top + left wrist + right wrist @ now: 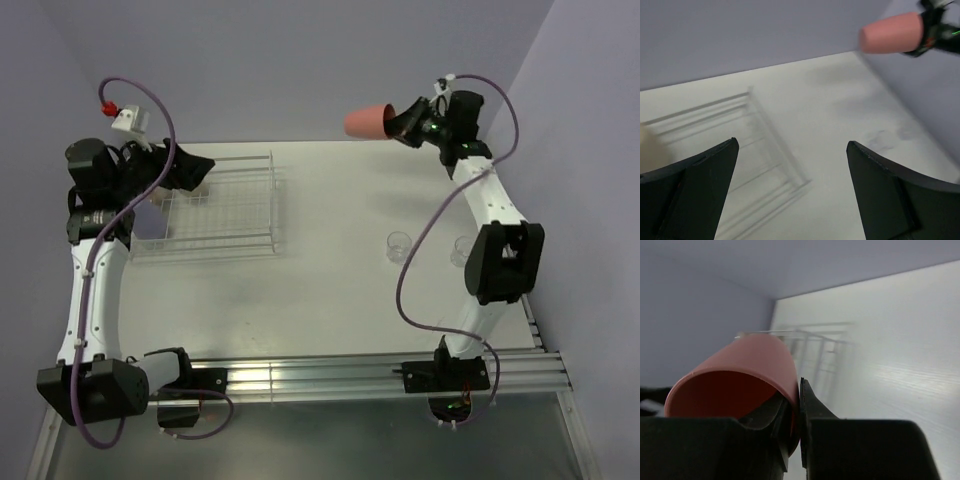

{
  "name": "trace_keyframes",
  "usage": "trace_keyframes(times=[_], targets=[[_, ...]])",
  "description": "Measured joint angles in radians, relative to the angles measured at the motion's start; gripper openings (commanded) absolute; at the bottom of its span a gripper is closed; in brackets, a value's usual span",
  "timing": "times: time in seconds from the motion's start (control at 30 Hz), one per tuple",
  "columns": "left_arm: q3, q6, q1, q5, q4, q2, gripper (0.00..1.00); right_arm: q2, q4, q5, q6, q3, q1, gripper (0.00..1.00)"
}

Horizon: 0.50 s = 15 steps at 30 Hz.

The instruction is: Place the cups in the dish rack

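Your right claw (pixel 402 122) pinches the coral-red cup (pixel 368 121) by its wall, tipped sideways, high over the table's (pixel 330 290) far right, well apart from the dish rack (pixel 240 215). Your left claw (pixel 197 167) hangs spread wide above the rack's left side, gripping nothing. A lavender cup (pixel 152 220) sits at the rack's left end.

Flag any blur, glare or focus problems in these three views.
Top external: sharp and evenly lit, though the two clear glasses barely stand out from the pale table. Left wrist: smeared throughout, the dish rack bars streaked and the coral-red cup soft-edged. Right wrist: cup in the right gripper fairly crisp, rack behind it out of focus.
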Motion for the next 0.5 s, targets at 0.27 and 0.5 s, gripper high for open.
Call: trace_keyframes(times=[0.27,0.5], targets=[[-0.32,-0.721,-0.122,0.253,0.658,-0.05,0.99,-0.153,0.84,-0.319,0.659,-0.468,0.079,0.0],[-0.46,-1.023,-0.266,0.212,0.865,-0.054,0.99,-0.166,1.128,-0.353,0.956,-0.622,0.174,0.0]])
